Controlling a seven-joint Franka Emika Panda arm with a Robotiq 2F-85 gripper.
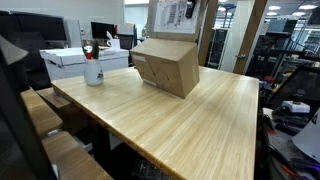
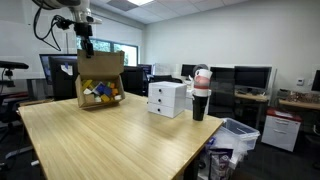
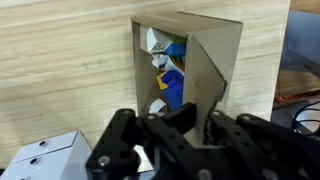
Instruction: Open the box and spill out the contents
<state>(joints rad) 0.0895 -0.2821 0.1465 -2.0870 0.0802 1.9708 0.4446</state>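
Note:
A brown cardboard box (image 2: pixel 100 68) stands tilted on the far part of the wooden table (image 2: pixel 110 140), with its open side facing the camera. Yellow, blue and white items (image 2: pixel 98 92) lie inside it. In an exterior view the box (image 1: pixel 167 66) shows its closed side, lifted at one edge. My gripper (image 2: pixel 87 47) is above the box and shut on its upper wall. In the wrist view the fingers (image 3: pixel 198 122) pinch the cardboard edge, and the box's opening (image 3: pixel 168 75) shows the blue, yellow and white items (image 3: pixel 168 85) inside.
A small white drawer box (image 2: pixel 167 98) and a white cup with a red top (image 2: pixel 201 95) stand on the table; both also show in an exterior view, the drawer box (image 1: pixel 80 60) and the cup (image 1: pixel 93 69). Desks, monitors and chairs surround the table.

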